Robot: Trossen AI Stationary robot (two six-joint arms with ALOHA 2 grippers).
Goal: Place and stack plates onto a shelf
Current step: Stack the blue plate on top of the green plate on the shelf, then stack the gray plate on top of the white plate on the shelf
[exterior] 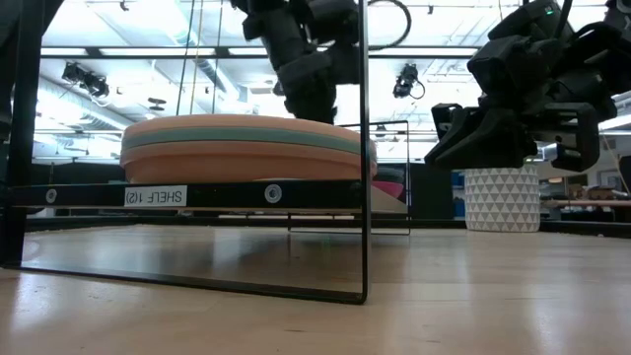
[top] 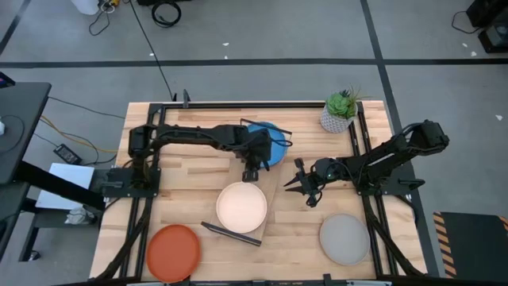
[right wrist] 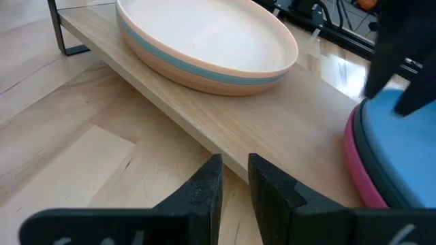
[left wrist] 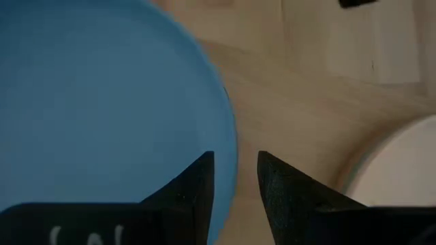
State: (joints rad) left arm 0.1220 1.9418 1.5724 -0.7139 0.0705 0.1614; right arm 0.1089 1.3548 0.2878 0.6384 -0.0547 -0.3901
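Two stacks sit on the shelf (right wrist: 225, 129) — cream plate (top: 242, 206) topmost on one, blue plate (top: 268, 144) over dark green and magenta on the other; the orange-red plate (top: 173, 252) and grey plate (top: 344, 237) wait on the table. Left gripper (left wrist: 235, 178) straddles the blue rim, fingers slightly apart; right gripper (right wrist: 233, 178) hovers nearby, narrowly parted, empty — its wrist view shows the stacks' layers

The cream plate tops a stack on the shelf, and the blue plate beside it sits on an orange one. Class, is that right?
Not quite. The blue plate sits on a dark green plate, as the right wrist view shows. The cream plate does top a stack on the shelf.
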